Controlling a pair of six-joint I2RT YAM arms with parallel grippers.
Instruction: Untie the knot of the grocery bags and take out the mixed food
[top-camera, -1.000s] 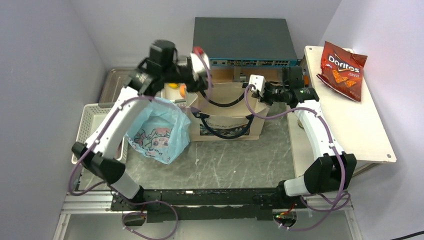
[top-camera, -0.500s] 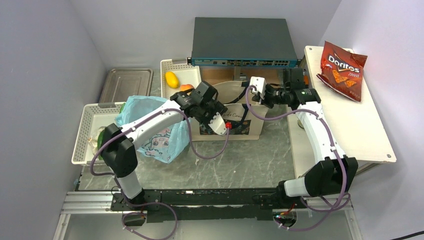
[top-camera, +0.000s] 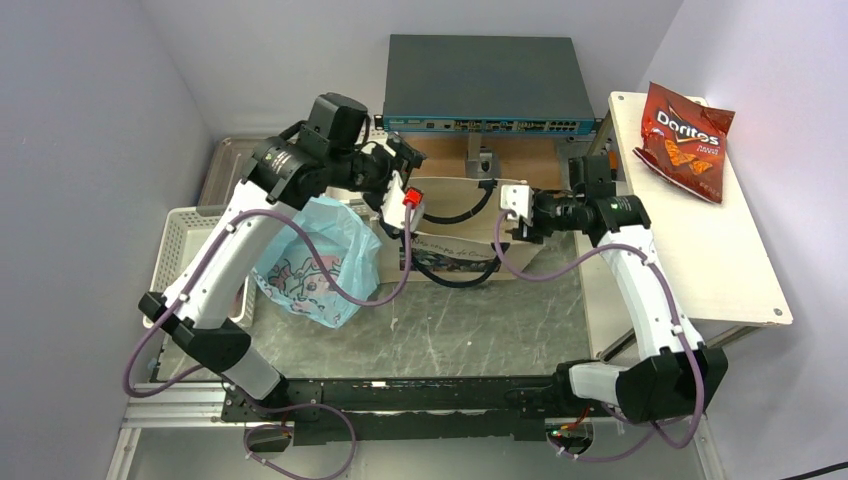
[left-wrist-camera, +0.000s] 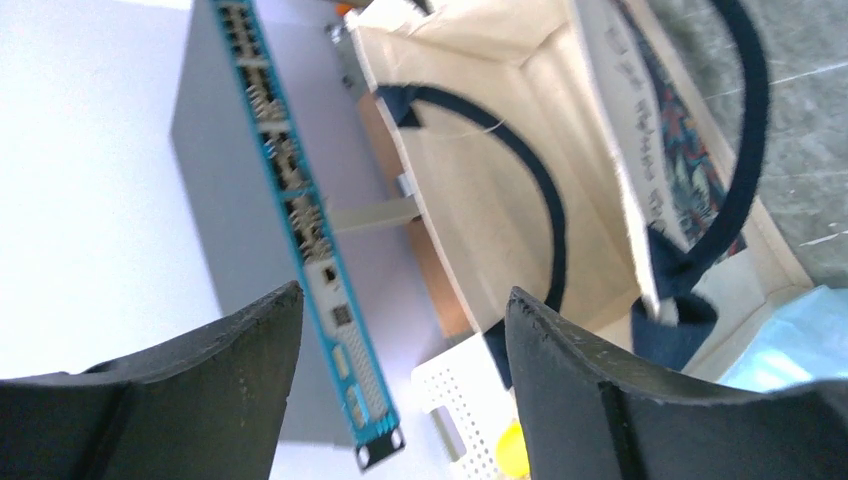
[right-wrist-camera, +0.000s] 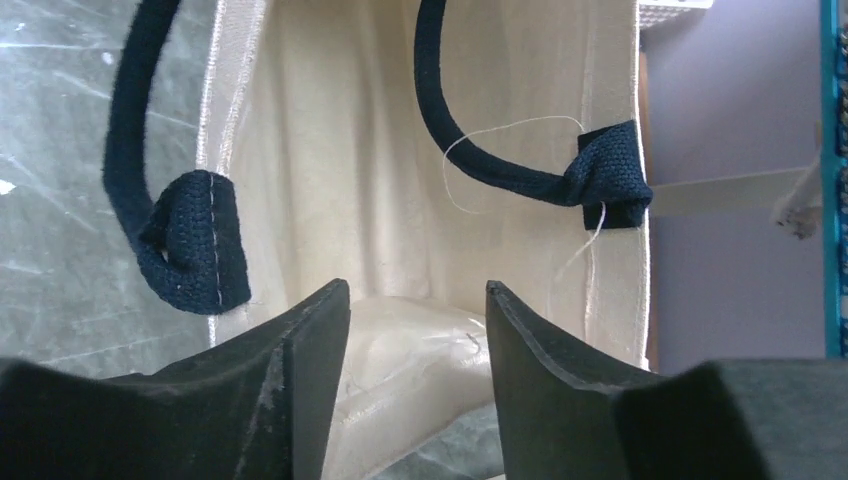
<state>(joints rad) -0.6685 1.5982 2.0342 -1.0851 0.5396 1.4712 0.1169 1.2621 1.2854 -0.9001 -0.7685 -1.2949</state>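
Note:
One light-blue grocery bag (top-camera: 318, 262) with cartoon prints stands left of the beige tote (top-camera: 455, 235); a corner of the grocery bag (left-wrist-camera: 800, 345) shows in the left wrist view. I cannot make out its knot. My left gripper (top-camera: 402, 172) (left-wrist-camera: 402, 300) hangs open and empty above the tote's left end. My right gripper (top-camera: 508, 225) (right-wrist-camera: 416, 290) is open at the tote's right end, facing into the tote's cream inside (right-wrist-camera: 330, 160), with nothing pinched. Of the mixed food, the red Doritos bag (top-camera: 685, 125) lies on the white board (top-camera: 690, 260), and a sliver of yellow fruit (left-wrist-camera: 513, 455) shows in a white basket (left-wrist-camera: 460, 400).
A grey network switch (top-camera: 490, 85) stands behind the tote on a wooden stand. A white basket (top-camera: 172, 250) and a metal tray (top-camera: 222, 165) are at the left, partly under my left arm. The tote's dark strap handles (right-wrist-camera: 125, 130) hang loose.
My right gripper has opened and let go of the tote's rim, and the tote now sags lower and forward. My left arm swung up from the tote's front to its back left.

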